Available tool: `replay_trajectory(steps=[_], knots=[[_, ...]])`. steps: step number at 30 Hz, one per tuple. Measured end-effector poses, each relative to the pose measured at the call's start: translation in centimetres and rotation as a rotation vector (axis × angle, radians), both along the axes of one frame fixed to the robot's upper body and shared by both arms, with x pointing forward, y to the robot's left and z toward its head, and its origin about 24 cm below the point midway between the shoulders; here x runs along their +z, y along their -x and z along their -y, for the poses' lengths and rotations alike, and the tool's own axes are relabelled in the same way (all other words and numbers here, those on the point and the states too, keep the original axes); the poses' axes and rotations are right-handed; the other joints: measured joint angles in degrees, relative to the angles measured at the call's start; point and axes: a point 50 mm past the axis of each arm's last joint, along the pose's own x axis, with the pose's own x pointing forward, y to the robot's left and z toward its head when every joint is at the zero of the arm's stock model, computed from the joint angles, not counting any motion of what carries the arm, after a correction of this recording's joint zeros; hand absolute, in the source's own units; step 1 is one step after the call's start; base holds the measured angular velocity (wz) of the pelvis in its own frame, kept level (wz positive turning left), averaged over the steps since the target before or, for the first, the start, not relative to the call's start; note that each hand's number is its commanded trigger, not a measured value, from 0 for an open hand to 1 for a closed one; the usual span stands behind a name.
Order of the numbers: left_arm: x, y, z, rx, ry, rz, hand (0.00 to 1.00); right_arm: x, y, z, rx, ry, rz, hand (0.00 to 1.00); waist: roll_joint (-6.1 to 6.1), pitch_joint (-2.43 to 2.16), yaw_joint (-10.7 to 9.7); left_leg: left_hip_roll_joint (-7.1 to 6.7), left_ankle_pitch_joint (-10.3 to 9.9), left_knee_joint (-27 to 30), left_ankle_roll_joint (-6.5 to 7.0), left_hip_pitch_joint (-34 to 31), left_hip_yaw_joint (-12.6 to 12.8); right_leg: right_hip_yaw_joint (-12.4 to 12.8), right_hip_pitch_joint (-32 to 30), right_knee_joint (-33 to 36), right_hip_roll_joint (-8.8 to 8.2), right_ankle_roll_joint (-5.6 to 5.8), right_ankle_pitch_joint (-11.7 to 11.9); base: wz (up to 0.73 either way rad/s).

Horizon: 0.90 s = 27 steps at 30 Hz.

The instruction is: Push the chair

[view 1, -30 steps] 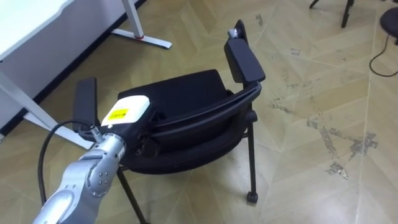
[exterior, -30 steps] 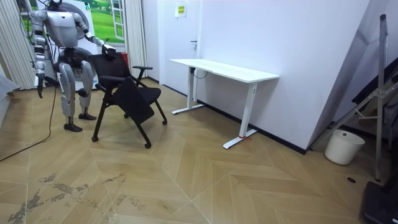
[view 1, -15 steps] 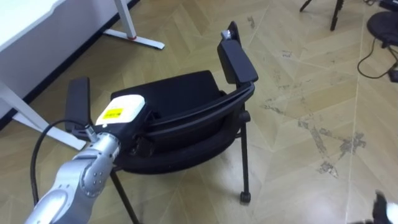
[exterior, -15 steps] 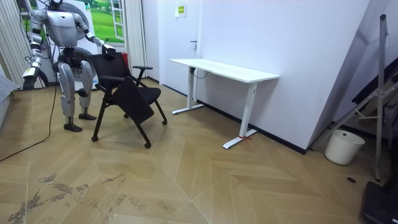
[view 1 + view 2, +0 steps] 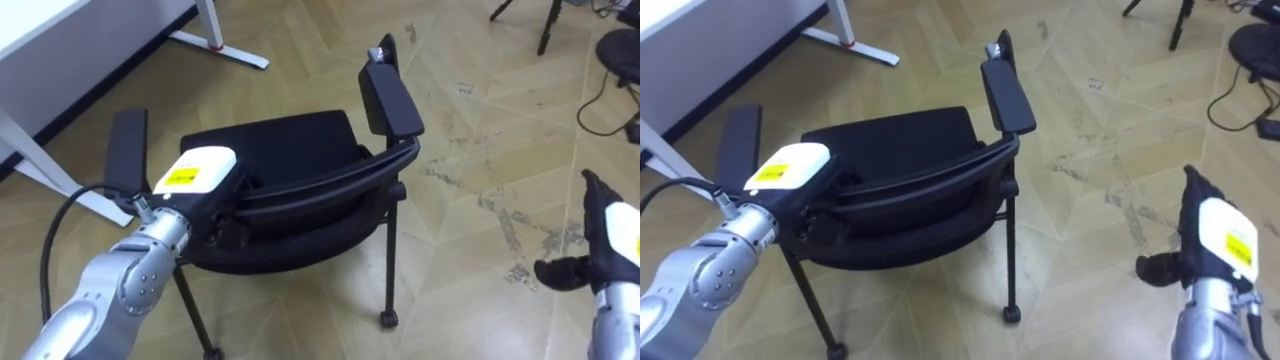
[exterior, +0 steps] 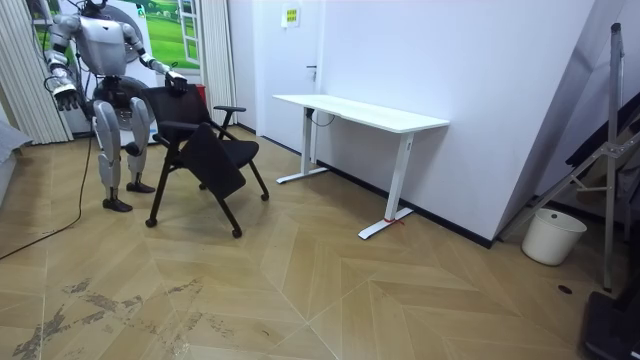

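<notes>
A black chair [image 5: 285, 150] with two padded armrests stands on the wood floor, its backrest toward me. My left hand [image 5: 200, 178] lies on the top edge of the backrest [image 5: 330, 180] near its left end, dark fingers curled over it. My right hand [image 5: 608, 245] hovers open in the air to the right of the chair, apart from it, thumb spread. In the right eye view the chair [image 5: 890, 150] sits between the left hand [image 5: 790, 172] and the right hand [image 5: 1212, 245]. In the room view I stand behind the chair [image 6: 205, 145], right hand [image 6: 63, 92] raised.
A white desk [image 5: 40, 25] with a floor foot [image 5: 225, 50] stands beyond the chair at the left. Dark stand legs and cables [image 5: 610, 60] lie on the floor at the upper right. In the room view a white bin [image 6: 552, 236] stands by the far wall.
My right arm has swung up from my side, and its open hand now shows at the right of the eye views. The left hand stays on the backrest; the chair has hardly moved.
</notes>
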Motion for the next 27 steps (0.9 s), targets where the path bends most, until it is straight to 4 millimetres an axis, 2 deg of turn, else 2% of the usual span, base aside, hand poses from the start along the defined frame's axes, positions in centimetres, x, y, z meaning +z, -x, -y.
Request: replay_trajectory(steps=[2, 6, 12, 19, 22, 27], knots=[[0.0, 0.0, 0.0, 0.000, 0.006, -0.002, 1.00, 1.3, -0.7, -0.7, 0.048, 0.027, 0.046, 0.00, 0.06, 0.06, 0.26, 0.03, 0.00, -0.12, 0.00, 0.26, 0.13, 0.10, 0.05, 0.01, 0.07, 0.00, 0.00, -0.02], [0.2, -0.1, -0.2, -0.013, -0.001, 0.006, 1.00, 3.6, -3.0, -2.8, 0.211, 0.127, 0.099, 0.00, -0.46, 0.69, 0.63, 0.00, 0.00, -0.30, 0.00, 0.76, 0.89, 0.82, 0.07, 0.13, 0.13, 0.00, 0.00, -0.10], [0.4, -0.1, 0.1, -0.037, 0.003, 0.017, 1.00, 5.6, -4.7, -5.5, 0.374, 0.177, 0.128, 0.00, -0.71, 0.85, 2.26, 0.14, 0.00, -0.41, 0.00, 0.88, 1.21, 1.09, 0.04, 0.12, 0.29, 0.00, 0.00, -0.03], [0.4, 0.0, 0.7, -0.086, 0.011, 0.023, 1.00, 5.5, -5.1, -6.2, 0.459, 0.203, 0.049, 0.00, -0.79, 0.90, 3.74, 0.42, 0.00, -1.09, 0.00, 1.90, 0.77, 1.06, 0.87, 0.01, 0.62, 0.00, 0.00, 0.01], [0.6, 0.1, 0.9, -0.114, 0.015, 0.037, 1.00, 5.3, -5.0, -6.4, 0.509, 0.229, -0.004, 0.00, -1.19, 1.12, 4.45, 0.41, 0.00, -1.10, 0.00, 1.91, 0.58, 0.89, 1.00, 0.01, 0.55, 0.00, 0.00, 0.04], [0.6, 0.3, 1.3, -0.160, 0.014, 0.055, 1.00, 5.1, -5.4, -7.7, 0.585, 0.187, -0.055, 0.00, -1.46, 1.18, 5.03, 0.51, 0.00, -1.08, 0.00, 2.04, 0.59, 0.23, 1.31, 0.03, 0.56, 0.00, 0.00, 0.03]])
